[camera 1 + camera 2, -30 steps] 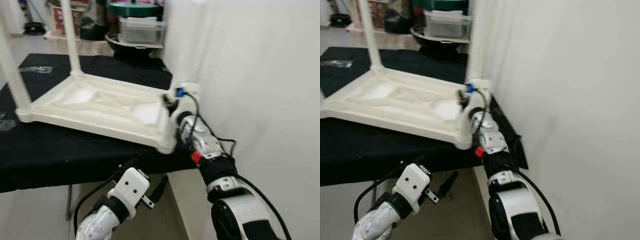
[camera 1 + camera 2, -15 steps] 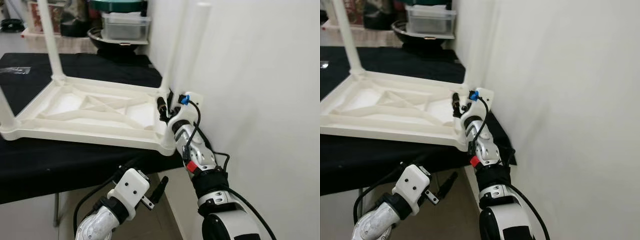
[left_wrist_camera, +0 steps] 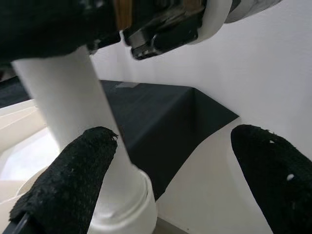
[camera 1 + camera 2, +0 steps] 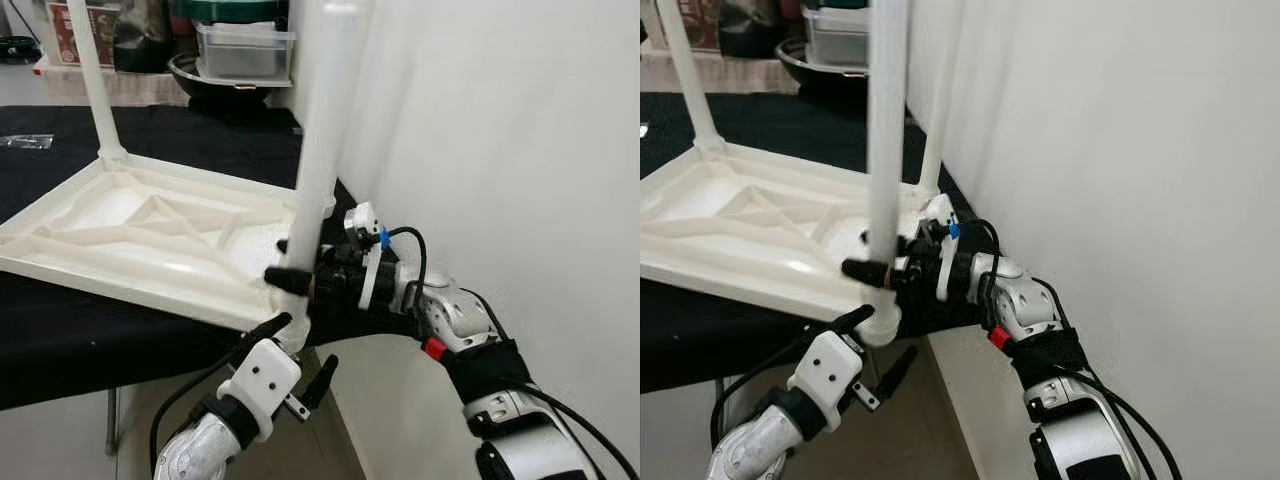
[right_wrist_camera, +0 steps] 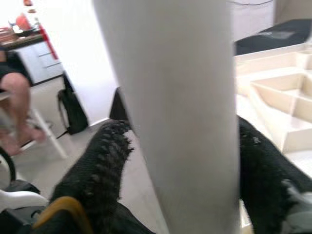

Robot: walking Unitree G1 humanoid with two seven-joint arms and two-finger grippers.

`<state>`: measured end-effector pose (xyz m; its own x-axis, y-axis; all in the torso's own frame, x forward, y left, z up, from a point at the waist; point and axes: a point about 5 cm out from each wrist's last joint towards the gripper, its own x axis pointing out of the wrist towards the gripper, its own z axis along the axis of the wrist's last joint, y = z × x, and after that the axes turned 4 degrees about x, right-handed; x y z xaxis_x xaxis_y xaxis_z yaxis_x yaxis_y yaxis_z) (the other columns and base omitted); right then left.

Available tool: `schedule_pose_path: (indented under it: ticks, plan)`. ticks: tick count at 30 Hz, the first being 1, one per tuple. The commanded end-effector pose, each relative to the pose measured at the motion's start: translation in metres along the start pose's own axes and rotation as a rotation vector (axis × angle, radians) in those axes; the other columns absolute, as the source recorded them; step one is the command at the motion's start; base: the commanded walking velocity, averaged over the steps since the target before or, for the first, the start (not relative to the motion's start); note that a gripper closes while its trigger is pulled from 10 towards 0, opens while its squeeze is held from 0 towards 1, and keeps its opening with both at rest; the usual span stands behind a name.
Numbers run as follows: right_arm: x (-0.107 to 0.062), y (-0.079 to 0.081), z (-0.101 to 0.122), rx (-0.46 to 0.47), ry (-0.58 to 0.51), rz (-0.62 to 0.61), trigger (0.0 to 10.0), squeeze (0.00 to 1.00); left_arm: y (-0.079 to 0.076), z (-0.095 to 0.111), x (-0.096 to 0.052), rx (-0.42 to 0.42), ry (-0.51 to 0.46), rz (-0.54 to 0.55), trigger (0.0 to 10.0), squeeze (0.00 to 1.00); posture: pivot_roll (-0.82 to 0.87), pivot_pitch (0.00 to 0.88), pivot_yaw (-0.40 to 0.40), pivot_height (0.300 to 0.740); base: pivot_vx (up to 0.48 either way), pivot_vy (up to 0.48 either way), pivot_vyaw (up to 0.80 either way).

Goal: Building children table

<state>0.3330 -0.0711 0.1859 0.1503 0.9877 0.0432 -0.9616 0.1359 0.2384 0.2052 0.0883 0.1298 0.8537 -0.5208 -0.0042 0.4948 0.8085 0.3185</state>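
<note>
right gripper (image 4: 288, 272) is open around the near leg (image 4: 318, 130) low down, just above the socket at the tabletop's near corner; its black fingers (image 5: 105, 165) stand on both sides of the smooth white tube, their pads coarse and pitted. the silver forearm (image 4: 452, 318) comes in from 4 o'clock, with a red band and black cables looping off it.

left gripper (image 4: 302, 352) hangs below the bench edge at about 6 o'clock, fingers spread, touching nothing; in its wrist view one rough pad (image 3: 73, 180) sits beside the leg's base and the round collar (image 3: 127, 210) it stands in, apart from both.

the tabletop (image 4: 150, 240) lies upside down on a black cloth (image 4: 60, 330), a pale moulded plastic slab with raised ribs crossing in triangles. its near right corner juts past the cloth's edge. a second leg (image 4: 92, 75) rises at 11 o'clock and runs out of the top of the picture, as does the near one. a third leg (image 4: 938, 100) stands by the white wall (image 4: 500, 120), partly hidden behind the near leg.

at 12 o'clock, clutter: a clear lidded box (image 4: 245, 50) on a dark bowl (image 4: 200, 72), edges cut off. the right wrist view catches a seated person's bare leg (image 5: 19, 97), blurred.
</note>
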Motion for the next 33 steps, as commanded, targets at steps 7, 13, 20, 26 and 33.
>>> schedule_pose_path:
  ticks: [7, 13, 20, 26, 33]
  plan:
    - [0.034, -0.016, 0.005, -0.072, -0.014, -0.219, 0.0, 0.0, -0.001, -0.001, -0.001, 0.006, 0.004, -0.004, 10.0, 0.0, 0.12, 0.0, -0.159, 0.74, 0.0, 0.0, 0.0]
    - [0.038, -0.02, 0.012, -0.06, -0.082, -0.348, 0.0, 0.0, -0.001, -0.001, -0.001, 0.006, 0.004, -0.002, 10.0, 0.0, 0.12, 0.0, -0.16, 0.74, 0.0, 0.0, 0.0]
    - [0.002, -0.05, 0.007, 0.096, -0.221, -1.24, 0.0, 0.0, 0.001, -0.001, 0.001, 0.01, -0.001, 0.001, 10.0, 0.0, 0.11, 0.0, -0.148, 0.74, 0.0, 0.0, 0.0]
    - [-0.008, -0.041, -0.004, 0.21, -0.336, -1.525, 0.0, 0.0, 0.0, -0.001, 0.001, 0.012, 0.0, -0.002, 10.0, 0.0, 0.12, 0.0, -0.15, 0.74, 0.0, 0.0, 0.0]
    - [0.019, -0.036, 0.005, 0.192, -0.435, -1.271, 10.0, 1.0, 0.004, -0.001, 0.002, 0.019, 0.0, 0.009, 10.0, 0.0, 0.12, 0.0, -0.146, 0.74, 0.0, 0.0, 0.0]
